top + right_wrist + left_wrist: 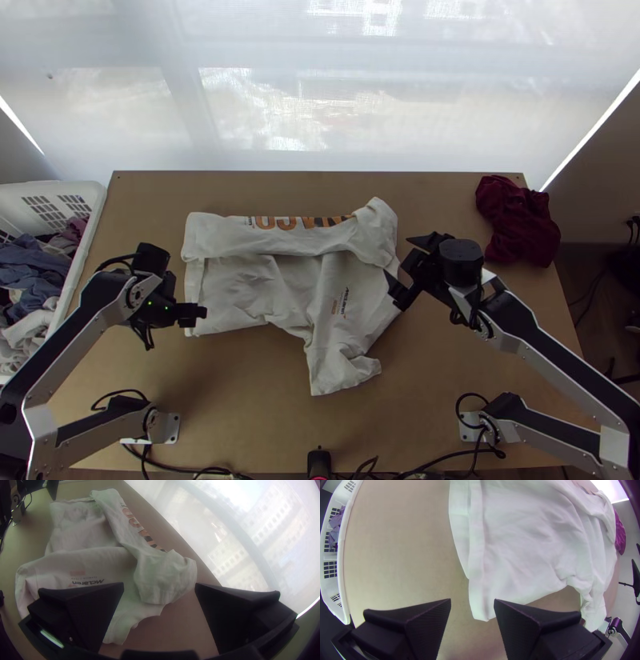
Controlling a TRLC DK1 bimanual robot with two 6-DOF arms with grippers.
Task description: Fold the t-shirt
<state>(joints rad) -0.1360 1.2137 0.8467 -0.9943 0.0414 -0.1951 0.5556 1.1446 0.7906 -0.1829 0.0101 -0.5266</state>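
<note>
- Counted one white t-shirt, lying in the middle of the table.
- Found one long strip of it folded over along the far side, with one large orange-and-dark print on that strip.
- Noted one bunched part at the far right corner, one loose flap pointing towards the near edge, and wrinkles across the middle.
- Made out one small print on the right part of the cloth.
- Counted two grippers, one per arm, with two fingers each, four in all.
- Saw the left gripper at the shirt's near left corner, jaws wide apart, gripping nothing.
- Saw the right gripper by the shirt's right edge, jaws wide apart too, gripping nothing; could not tell about contact between fingers and cloth.
- Counted one dark red cloth, bunched at the table's far right corner, well apart from the t-shirt.
- Counted one white basket beside the table's left edge, with several garments heaped inside; could not tell their exact number.
- Noted one black device at the near edge, between the two arm bases, with several cables nearby.
</note>
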